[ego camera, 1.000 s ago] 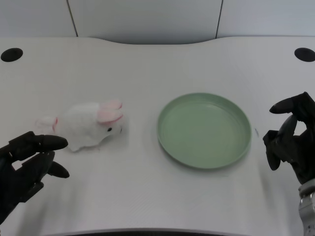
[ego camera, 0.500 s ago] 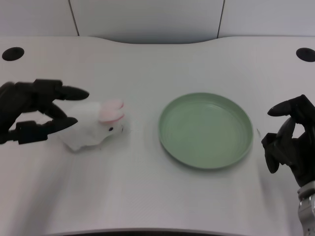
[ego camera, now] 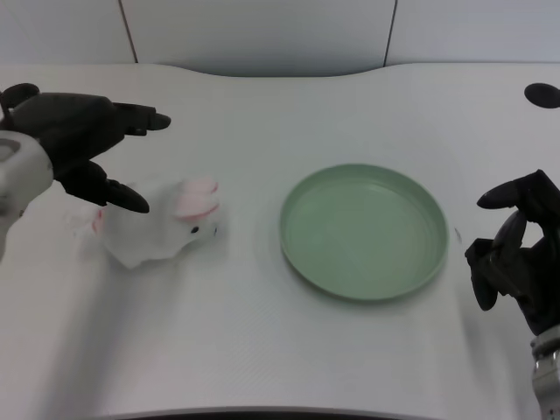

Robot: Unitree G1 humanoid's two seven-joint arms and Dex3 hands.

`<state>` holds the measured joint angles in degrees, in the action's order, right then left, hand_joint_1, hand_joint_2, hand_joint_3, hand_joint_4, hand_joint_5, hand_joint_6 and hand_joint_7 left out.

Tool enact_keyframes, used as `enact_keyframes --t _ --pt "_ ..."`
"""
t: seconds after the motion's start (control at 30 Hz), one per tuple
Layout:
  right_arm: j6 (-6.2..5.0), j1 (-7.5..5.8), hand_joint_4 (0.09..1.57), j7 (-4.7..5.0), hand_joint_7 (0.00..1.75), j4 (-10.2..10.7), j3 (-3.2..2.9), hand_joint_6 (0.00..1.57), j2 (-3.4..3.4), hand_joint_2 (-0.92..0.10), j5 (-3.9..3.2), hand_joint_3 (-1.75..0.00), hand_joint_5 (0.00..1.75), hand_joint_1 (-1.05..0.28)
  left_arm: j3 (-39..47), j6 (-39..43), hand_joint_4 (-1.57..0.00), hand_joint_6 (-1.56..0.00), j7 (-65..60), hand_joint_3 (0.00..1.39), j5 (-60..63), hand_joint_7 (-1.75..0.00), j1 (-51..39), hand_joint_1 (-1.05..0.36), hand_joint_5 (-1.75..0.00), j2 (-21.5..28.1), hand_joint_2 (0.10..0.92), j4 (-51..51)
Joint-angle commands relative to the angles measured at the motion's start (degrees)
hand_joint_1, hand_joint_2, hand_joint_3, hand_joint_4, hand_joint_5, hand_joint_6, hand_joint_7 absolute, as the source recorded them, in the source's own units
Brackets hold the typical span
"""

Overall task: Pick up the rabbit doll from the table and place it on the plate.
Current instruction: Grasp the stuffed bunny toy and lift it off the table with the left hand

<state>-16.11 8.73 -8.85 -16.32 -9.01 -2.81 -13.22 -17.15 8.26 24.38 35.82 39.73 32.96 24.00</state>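
The rabbit (ego camera: 157, 227) is seen lying on the table (ego camera: 262, 350), left of the plate (ego camera: 363, 230) and apart from it, head and pink ears turned toward the plate. The plate is green and round, and nothing is seen in it. The left hand (ego camera: 83, 144) is positioned above the rabbit's rear end, fingers (ego camera: 140, 116) spread apart and pointing right, the lower finger reaching down over the rabbit's back. Nothing is grasped; the hand is released. Whether that lower fingertip touches the fur cannot be told. A dark round hole (ego camera: 542, 94) is noted at the table's far right corner.
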Motion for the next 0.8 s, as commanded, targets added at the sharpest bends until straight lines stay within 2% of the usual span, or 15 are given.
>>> enact_keyframes --t 0.03,0.1,0.17,0.3,0.4,0.43,0.47,0.6,0.67,0.7,0.8 --pt "1.67 -1.24 1.56 0.19 1.75 2.2 -0.53 1.15 0.6 -0.85 -0.96 -1.41 1.75 -0.3 -3.4 -1.0 -0.11 -0.15 0.3 0.01 2.1 0.0 3.2 -0.9 0.0 -2.2 0.917 6.1" --pt "2.97 -1.87 1.57 0.24 1.75 3.8 -0.4 1.15 0.73 -0.85 -1.01 -1.4 1.75 -0.29 -4.9 -1.2 -0.08 -0.13 -0.1 0.02 2.6 0.0 4.7 -0.93 0.0 -3.5 0.92 9.4" --pt "3.98 -2.46 1.57 -0.18 1.75 4.9 -0.52 1.15 0.67 -0.85 -1.71 -1.4 1.75 -0.28 -6.1 -2.6 -0.06 -0.09 1.6 0.02 2.3 0.0 6.7 -0.95 0.0 -5.5 0.921 13.6" --pt "3.8 -3.23 1.56 -0.92 1.75 5.7 -0.51 1.15 0.96 -0.86 -1.92 -1.4 1.75 -0.29 -9.2 -5.5 -0.02 -0.04 4.3 0.05 3.1 0.0 11.5 -0.98 0.0 -9.4 0.921 21.9" --pt "4.77 -3.78 1.56 -0.94 1.75 7.0 -0.46 1.14 0.92 -0.87 -2.33 -1.39 1.75 -0.3 -10.7 -6.6 -0.02 -0.03 3.4 0.05 2.9 -0.01 13.9 -1.0 0.0 -12.4 0.921 28.9" --pt "4.51 -3.98 1.56 -0.68 1.75 7.2 -0.39 1.14 0.98 -0.87 -1.83 -1.39 1.75 -0.3 -11.2 -6.8 -0.01 -0.04 2.7 0.04 3.1 -0.01 14.4 -1.02 0.0 -13.5 0.92 31.5" --pt "4.22 -4.13 1.56 -0.68 1.75 7.3 -0.37 1.14 1.02 -0.88 -1.63 -1.41 1.75 -0.27 -11.8 -6.9 0.0 -0.05 2.0 0.03 3.5 -0.02 15.0 -1.03 0.0 -14.3 0.915 33.7" --pt "5.35 -4.99 1.57 -0.71 1.75 8.8 -0.34 1.13 1.02 -0.89 -2.03 -1.41 1.75 -0.27 -14.7 -7.0 0.0 -0.06 -1.1 0.02 5.5 -0.02 16.1 -1.05 0.0 -16.6 0.911 40.7" --pt "5.92 -5.68 1.56 -0.09 1.75 10.0 -0.06 1.13 1.27 -0.91 -1.03 -1.41 1.75 -0.25 -16.0 -6.3 0.0 -0.05 -3.2 0.02 6.4 -0.02 16.1 -1.05 0.0 -17.1 0.915 42.7" --pt "5.91 -6.0 1.55 0.05 1.75 10.4 -0.01 1.13 1.28 -0.91 -0.8 -1.41 1.75 -0.25 -16.5 -6.1 0.0 -0.05 -4.0 0.02 6.7 -0.02 16.2 -1.05 0.0 -17.5 0.917 43.7" --pt "5.68 -6.66 1.55 -0.09 1.75 11.3 0.08 1.14 1.36 -0.92 -0.68 -1.41 1.75 -0.24 -18.0 -5.8 0.0 -0.03 -5.5 0.01 7.7 0.0 16.6 -1.05 0.0 -18.5 0.907 46.4"
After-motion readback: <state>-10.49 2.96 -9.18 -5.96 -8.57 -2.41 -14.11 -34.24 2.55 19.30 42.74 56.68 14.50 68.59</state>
